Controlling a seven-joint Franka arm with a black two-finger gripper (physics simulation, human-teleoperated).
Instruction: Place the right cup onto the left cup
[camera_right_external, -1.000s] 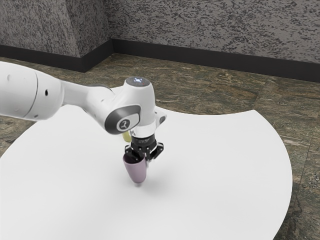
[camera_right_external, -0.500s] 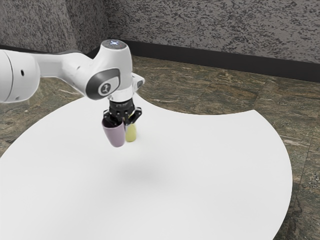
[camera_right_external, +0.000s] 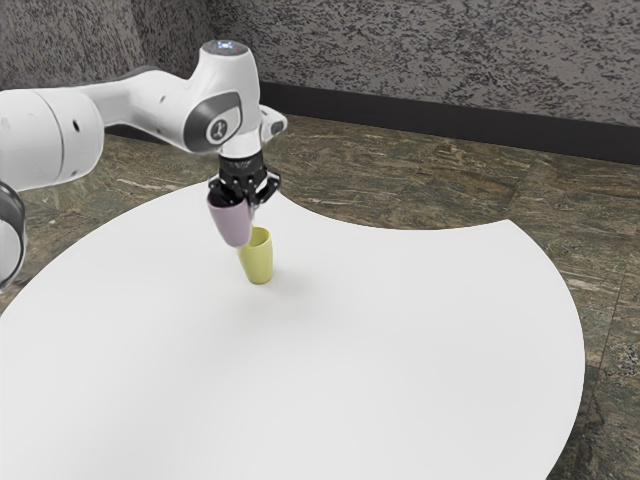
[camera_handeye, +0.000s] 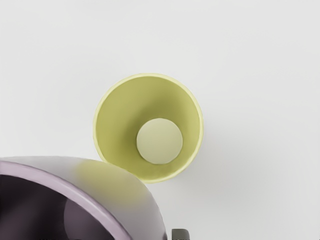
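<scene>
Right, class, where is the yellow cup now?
In the exterior view, the yellow cup stands upright on the white table, toward its far edge, just below and to the exterior view's right of the raised purple cup.

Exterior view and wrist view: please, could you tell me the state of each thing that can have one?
Purple cup: held in the air, mouth up, not inside the yellow cup.
Yellow cup: upright on the table, mouth up, empty.
End effector: closed on the purple cup's wall.
</scene>
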